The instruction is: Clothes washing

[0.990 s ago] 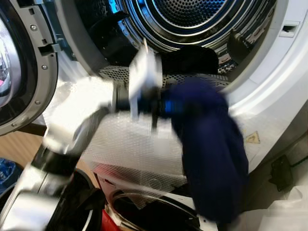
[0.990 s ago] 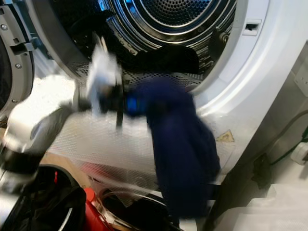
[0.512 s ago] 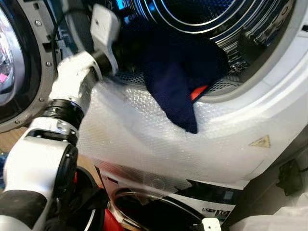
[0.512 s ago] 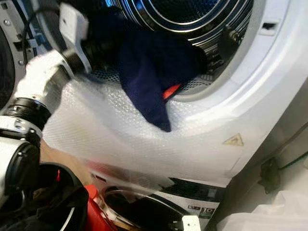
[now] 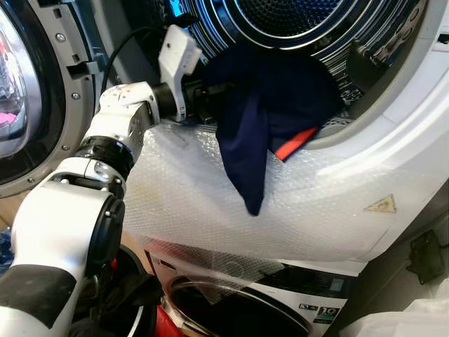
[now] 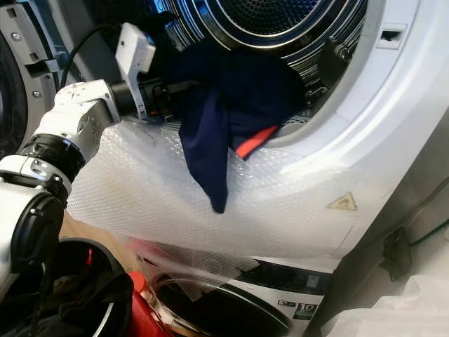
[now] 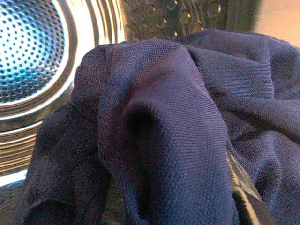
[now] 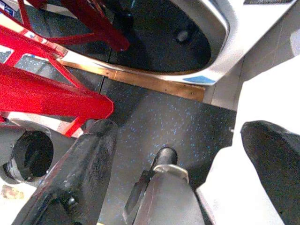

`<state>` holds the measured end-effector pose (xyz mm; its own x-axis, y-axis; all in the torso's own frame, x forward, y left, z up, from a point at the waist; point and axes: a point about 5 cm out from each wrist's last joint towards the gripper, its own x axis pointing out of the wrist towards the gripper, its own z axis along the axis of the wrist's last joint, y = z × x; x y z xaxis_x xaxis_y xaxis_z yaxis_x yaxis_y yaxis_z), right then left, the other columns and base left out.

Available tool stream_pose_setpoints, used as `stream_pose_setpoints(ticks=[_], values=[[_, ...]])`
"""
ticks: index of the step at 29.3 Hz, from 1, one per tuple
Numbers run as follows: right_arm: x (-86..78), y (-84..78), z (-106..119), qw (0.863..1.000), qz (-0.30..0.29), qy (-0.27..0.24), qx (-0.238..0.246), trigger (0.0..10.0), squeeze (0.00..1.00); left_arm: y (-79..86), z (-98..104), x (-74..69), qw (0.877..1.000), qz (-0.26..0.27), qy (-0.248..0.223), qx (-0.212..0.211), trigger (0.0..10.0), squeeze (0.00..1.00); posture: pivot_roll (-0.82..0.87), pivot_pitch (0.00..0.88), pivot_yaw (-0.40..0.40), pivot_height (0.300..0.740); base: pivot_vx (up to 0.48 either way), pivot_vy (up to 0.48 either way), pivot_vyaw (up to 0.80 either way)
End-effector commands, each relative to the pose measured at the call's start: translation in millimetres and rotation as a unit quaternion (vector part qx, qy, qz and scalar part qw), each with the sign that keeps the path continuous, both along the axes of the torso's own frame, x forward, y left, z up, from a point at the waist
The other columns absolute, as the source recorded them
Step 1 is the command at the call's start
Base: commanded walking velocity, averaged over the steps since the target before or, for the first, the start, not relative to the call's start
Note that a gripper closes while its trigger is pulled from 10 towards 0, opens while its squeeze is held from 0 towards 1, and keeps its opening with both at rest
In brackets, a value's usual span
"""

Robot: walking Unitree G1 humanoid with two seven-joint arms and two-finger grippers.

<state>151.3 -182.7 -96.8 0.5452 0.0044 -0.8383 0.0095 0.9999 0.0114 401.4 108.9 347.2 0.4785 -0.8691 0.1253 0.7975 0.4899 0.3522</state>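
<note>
Loading is the step in hand, by my reading; items follow, largest first.

Washing machine (image 5: 393, 140): door opening directly ahead of my left tool, steel drum (image 5: 295, 14) beyond it, bubble wrap (image 5: 182, 203) draped over the lip below.

Second machine (image 5: 238, 309): lower down, beneath the wrap.

Navy garment (image 5: 263, 105): bunched at the left tool's tip, half over the drum lip, one tail hanging down onto the wrap, a red edge (image 5: 295, 142) showing.

Left tool (image 5: 210, 90): at the opening's near edge, fingers buried in the cloth; I judge it clamped on the garment.

Right tool (image 8: 178, 154): hanging low over the speckled floor (image 8: 154, 126), fingers spread, holding nothing, a red frame (image 8: 51, 89) beside it.

Next move, as I judge: push deeper past the lip so the tail clears, then release.
</note>
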Motion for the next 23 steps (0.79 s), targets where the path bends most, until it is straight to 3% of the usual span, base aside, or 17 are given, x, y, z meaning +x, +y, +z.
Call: stream_pose_setpoints(ticks=[1,4,9,10,11,12,13,14,15,16,17,18,19,20,21,23], values=[[-4.4,-2.6,-1.0,1.0,-0.009,-0.002,0.0,10.0,0.0,-8.4,5.3,-0.3,1.0,-0.003,-0.001,0.027,10.0,0.0,-0.03,0.0,0.076,0.74,0.0,0.0,0.0],[-10.8,-6.5,-2.6,1.0,-0.015,0.002,-0.001,10.0,0.0,-12.0,12.5,-0.6,0.999,0.003,-0.004,0.044,10.0,0.0,-0.06,0.0,0.091,0.74,0.0,0.0,0.0],[-23.1,-13.0,-5.5,1.0,-0.026,0.011,-0.005,10.0,0.0,-7.2,35.5,6.0,0.99,0.129,-0.047,0.02,10.0,0.0,-0.11,0.0,0.105,0.74,0.0,0.0,0.0],[-26.9,-15.9,-6.0,0.999,-0.035,0.011,-0.006,10.0,0.0,20.5,61.0,10.5,0.946,0.305,-0.11,-0.017,10.0,0.0,-0.13,0.0,0.111,0.74,0.0,0.0,0.0],[-28.3,-16.1,-6.2,0.999,-0.04,0.008,-0.006,10.0,0.0,60.8,81.6,6.8,0.888,0.428,-0.125,-0.113,10.0,0.0,-0.15,0.0,0.116,0.74,0.0,0.0,0.0],[-29.4,-16.2,-6.3,0.999,-0.044,0.006,-0.005,10.0,0.0,89.6,93.0,0.7,0.835,0.503,-0.128,-0.181,10.0,0.0,-0.17,0.0,0.12,0.74,0.0,0.0,0.0],[-31.7,-17.4,-6.5,0.998,-0.056,0.002,-0.006,10.0,0.0,121.2,93.3,-5.2,0.8,0.522,-0.08,-0.286,10.0,0.0,-0.19,0.0,0.125,0.74,0.0,0.0,0.0],[-31.7,-17.4,-6.5,0.998,-0.056,0.002,-0.006,10.0,0.0,121.2,93.3,-5.2,0.8,0.522,-0.08,-0.286,10.0,0.0,-0.19,0.0,0.125,0.74,0.0,0.0,0.0],[-34.3,-18.6,-6.9,0.998,-0.064,0.001,-0.008,10.0,0.0,115.3,83.7,-0.6,0.833,0.49,-0.07,-0.247,10.0,0.0,-0.2,0.0,0.125,0.74,0.0,0.0,0.0],[-36.6,-18.7,-7.4,0.998,-0.064,0.002,-0.008,10.0,0.0,106.6,77.0,3.0,0.854,0.469,-0.066,-0.215,10.0,0.0,-0.19,0.0,0.123,0.74,0.0,0.0,0.0],[-36.6,-18.7,-7.4,0.998,-0.064,0.002,-0.008,10.0,0.0,106.6,77.0,3.0,0.854,0.469,-0.066,-0.215,10.0,0.0,-0.19,0.0,0.123,0.74,0.0,0.0,0.0],[-39.2,-19.0,-7.9,0.998,-0.063,0.004,-0.008,10.0,0.0,97.7,70.7,6.2,0.872,0.449,-0.061,-0.187,10.0,0.0,-0.19,0.0,0.122,0.74,0.0,0.0,0.0],[-39.7,-19.2,-7.9,0.998,-0.062,0.004,-0.008,10.0,0.0,96.1,69.6,6.7,0.875,0.445,-0.06,-0.183,10.0,0.0,-0.19,0.0,0.122,0.74,0.0,0.0,0.0],[-42.5,-19.8,-8.7,0.998,-0.063,0.008,-0.009,10.0,0.0,82.0,59.3,10.7,0.9,0.407,-0.052,-0.144,10.0,0.0,-0.18,0.0,0.116,0.74,0.0,0.0,0.0],[-46.4,-21.5,-9.6,0.998,-0.066,0.014,-0.012,10.0,0.0,60.6,42.7,14.8,0.935,0.342,-0.032,-0.092,10.0,0.0,-0.17,0.0,0.114,0.74,0.0,0.0,0.0],[-46.9,-22.6,-9.6,0.998,-0.067,0.016,-0.014,10.0,0.0,47.9,32.2,15.9,0.954,0.291,-0.009,-0.068,10.0,0.0,-0.17,0.0,0.111,0.74,0.0,0.0,0.0]])
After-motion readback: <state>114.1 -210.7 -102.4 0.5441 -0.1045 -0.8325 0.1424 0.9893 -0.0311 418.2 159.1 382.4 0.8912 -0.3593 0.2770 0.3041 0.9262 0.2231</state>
